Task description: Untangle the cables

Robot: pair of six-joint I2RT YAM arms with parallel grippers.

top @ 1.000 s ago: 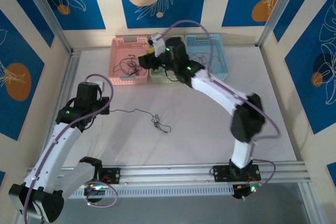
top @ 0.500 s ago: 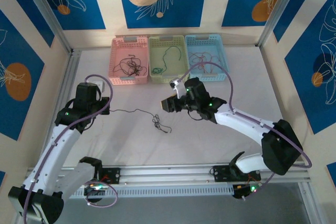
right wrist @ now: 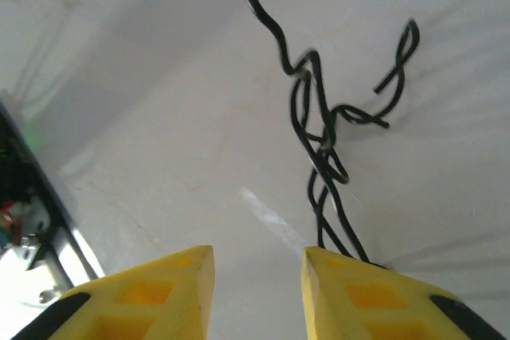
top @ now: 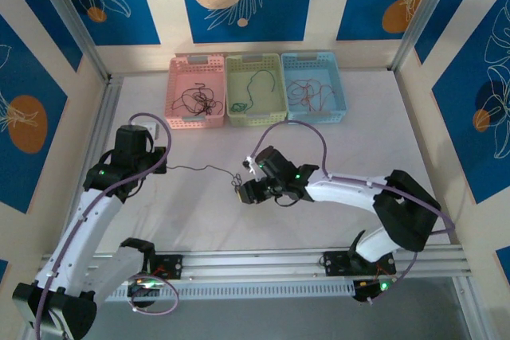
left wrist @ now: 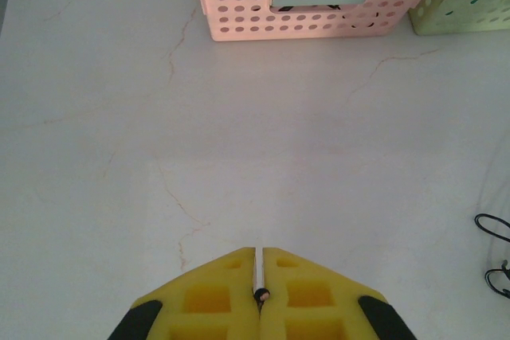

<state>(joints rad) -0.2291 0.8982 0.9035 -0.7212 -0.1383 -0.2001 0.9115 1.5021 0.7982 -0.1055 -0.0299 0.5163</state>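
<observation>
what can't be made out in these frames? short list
- Top external: how the black cable crosses itself in the knot; too thin, partly under the right gripper.
- Right wrist: whether the cable touches the finger; it vanishes at the finger's edge, blurred.
- Left wrist: how the cable leaves the shut left gripper; hidden under it.
- Left wrist: wire count in the pink basket; top edge crops it.

The left arm is bent, its left gripper (left wrist: 261,254) pinched tight. The right arm reaches leftward, with the right gripper (right wrist: 259,259) low and its jaws parted.
</observation>
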